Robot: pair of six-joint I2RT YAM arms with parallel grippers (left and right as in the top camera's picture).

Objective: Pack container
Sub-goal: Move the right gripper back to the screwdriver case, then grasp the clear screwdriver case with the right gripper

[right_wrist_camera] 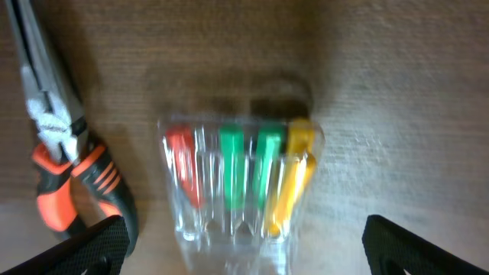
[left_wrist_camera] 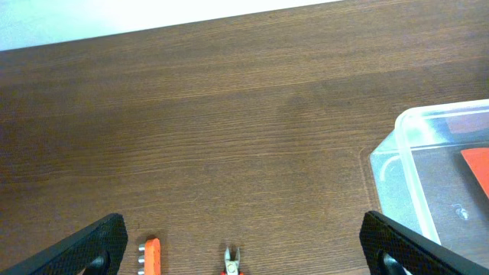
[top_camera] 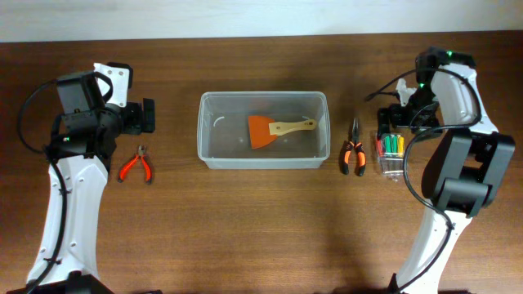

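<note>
The container [top_camera: 204, 131] is a large clear plastic bin at the table's middle; its corner shows in the left wrist view [left_wrist_camera: 405, 130]. An orange scraper [top_camera: 261, 131] with a wooden handle lies inside it. Small red pliers [top_camera: 136, 167] lie left of the bin; their tip [left_wrist_camera: 231, 258] shows between my fingers. My left gripper [top_camera: 147, 116] [left_wrist_camera: 244, 246] is open and empty above them. Black-and-orange long-nose pliers [top_camera: 353, 152] [right_wrist_camera: 65, 164] lie right of the bin. My right gripper [top_camera: 395, 124] [right_wrist_camera: 244, 244] is open, straddling a small clear case of coloured bits [top_camera: 391, 152] [right_wrist_camera: 241, 183].
A small orange piece with metal studs [left_wrist_camera: 151, 255] lies on the wood beside the red pliers' tip. The table's far edge meets a white wall [left_wrist_camera: 114, 15]. Bare brown wood [top_camera: 261, 229] runs along the front of the table.
</note>
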